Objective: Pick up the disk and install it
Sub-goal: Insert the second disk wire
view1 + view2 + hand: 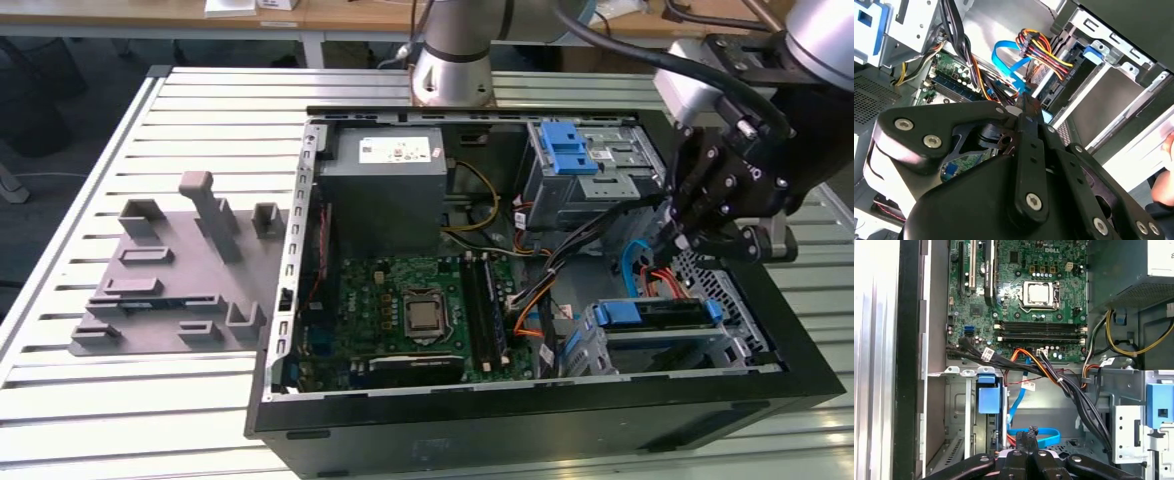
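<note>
Disk (663, 313) in computer case (534, 420) bay, hand (687, 243) above.

end effector (1024, 112): matt black metal | table (200, 400): ribbed pale metal

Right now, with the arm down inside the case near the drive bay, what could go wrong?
1. The gripper, jaws closed, sits right at the blue data cable and the orange and black wire bundle; moving could snag or tug them.
2. The disk appears to sit in its bay with the wires plugged into its end; pulling them might unseat the connectors.
3. The case wall is close beside the gripper, so a sideways move may hit it.
</note>
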Controlling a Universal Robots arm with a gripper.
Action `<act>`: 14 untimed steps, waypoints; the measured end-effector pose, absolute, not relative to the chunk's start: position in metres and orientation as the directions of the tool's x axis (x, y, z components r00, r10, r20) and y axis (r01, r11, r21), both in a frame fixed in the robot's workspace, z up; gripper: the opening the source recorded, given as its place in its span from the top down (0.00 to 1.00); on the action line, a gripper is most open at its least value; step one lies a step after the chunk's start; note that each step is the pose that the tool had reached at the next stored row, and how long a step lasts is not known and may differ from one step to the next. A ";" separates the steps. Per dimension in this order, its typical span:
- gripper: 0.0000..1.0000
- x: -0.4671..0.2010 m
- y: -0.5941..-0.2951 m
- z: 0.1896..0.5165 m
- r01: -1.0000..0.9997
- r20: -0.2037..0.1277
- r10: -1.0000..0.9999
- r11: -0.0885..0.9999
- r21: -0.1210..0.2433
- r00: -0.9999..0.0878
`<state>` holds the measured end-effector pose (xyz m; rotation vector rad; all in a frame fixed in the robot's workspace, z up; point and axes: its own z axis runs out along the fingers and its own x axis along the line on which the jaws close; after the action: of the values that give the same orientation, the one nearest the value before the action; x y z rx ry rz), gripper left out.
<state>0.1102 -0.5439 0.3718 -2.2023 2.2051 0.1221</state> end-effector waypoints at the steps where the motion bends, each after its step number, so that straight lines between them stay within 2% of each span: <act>1: 0.89 0.110 -0.543 0.372 -0.999 -0.069 -0.998 0.000 0.039 -0.003; 5: 0.89 0.110 -0.536 0.372 -0.999 -0.053 -0.999 0.001 0.039 -0.003; 9: 0.89 0.110 -0.528 0.371 -0.999 -0.014 -1.000 0.002 0.039 -0.003; 10: 0.83 0.110 -0.526 0.371 -0.999 -0.002 -1.000 0.003 0.039 -0.003; 14: 0.83 0.110 -0.522 0.370 -0.999 0.025 -1.000 0.004 0.039 -0.003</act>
<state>0.1102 -0.5221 0.3696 -2.2499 2.2569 0.0163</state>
